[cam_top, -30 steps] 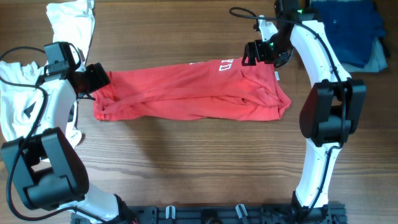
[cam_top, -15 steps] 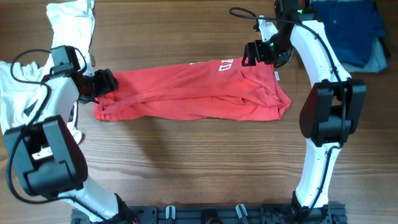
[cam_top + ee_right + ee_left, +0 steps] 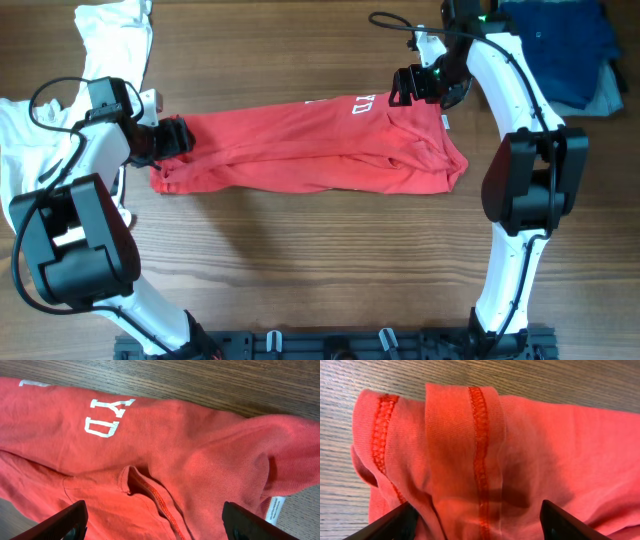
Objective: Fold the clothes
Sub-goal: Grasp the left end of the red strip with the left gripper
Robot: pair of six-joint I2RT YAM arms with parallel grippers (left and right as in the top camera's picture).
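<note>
Two grippers stand over opposite ends of the long red cotton T-shirt (image 3: 300, 150), which lies folded into a narrow band across the brown wooden table (image 3: 300, 270). Both have their jaws wide apart and hold nothing.

The left gripper (image 3: 172, 138) straddles the stitched hem (image 3: 480, 460), where several layers overlap directly beneath it. Whether its tips touch the cloth I cannot tell. If it closes shallow here, it will likely pinch only the top flap. A lift would then peel the band open rather than carry the whole end over.

The right gripper (image 3: 405, 85) hangs to the right of the white block lettering (image 3: 107, 417), with a puckered seam ridge between its fingers and a small white label (image 3: 274, 510) off to one side. Cloth there is lumpy, so a grab could take one wrinkle and drag the rest askew.

Should one end rise before the other, the soft cotton would probably slide and the fold would come out crooked. The crumpled white T-shirt (image 3: 20, 150) lies just behind the left gripper, and that arm's sweep may snag it.
</note>
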